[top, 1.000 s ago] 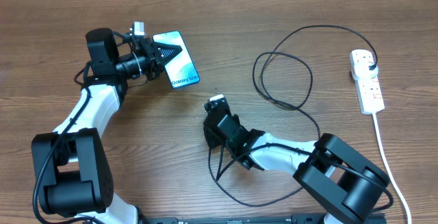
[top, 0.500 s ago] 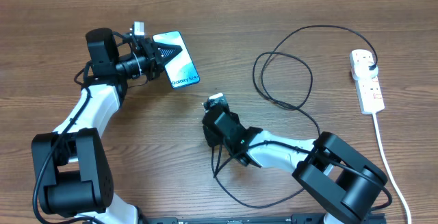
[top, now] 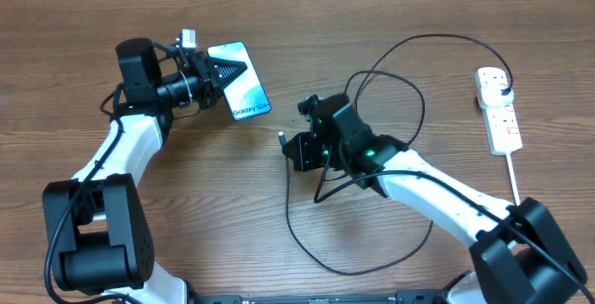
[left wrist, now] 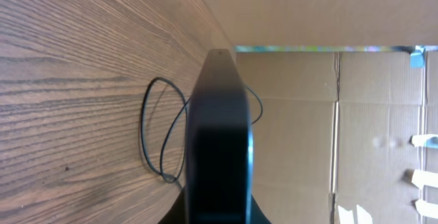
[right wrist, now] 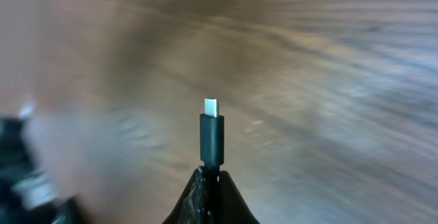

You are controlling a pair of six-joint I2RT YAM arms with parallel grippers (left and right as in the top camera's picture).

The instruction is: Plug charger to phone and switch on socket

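The phone (top: 244,87), screen lit light blue with "Galaxy" text, is held at the far left by my left gripper (top: 219,69), which is shut on its upper end. In the left wrist view the phone (left wrist: 219,135) shows edge-on between the fingers. My right gripper (top: 290,146) is at the table's middle, shut on the charger cable just behind its connector tip (right wrist: 211,131), which points away from the fingers. The black cable (top: 390,90) loops across the table to a black plug (top: 503,88) seated in the white socket strip (top: 499,109) at the right.
The socket's thick white cord (top: 525,220) runs down the right side toward the front edge. Slack black cable (top: 307,244) curves over the table in front of my right arm. Cardboard walls (left wrist: 328,114) stand behind the table.
My right arm has risen, lifting the cable end with it; the connector now points left toward the phone. The left arm and phone have not moved.
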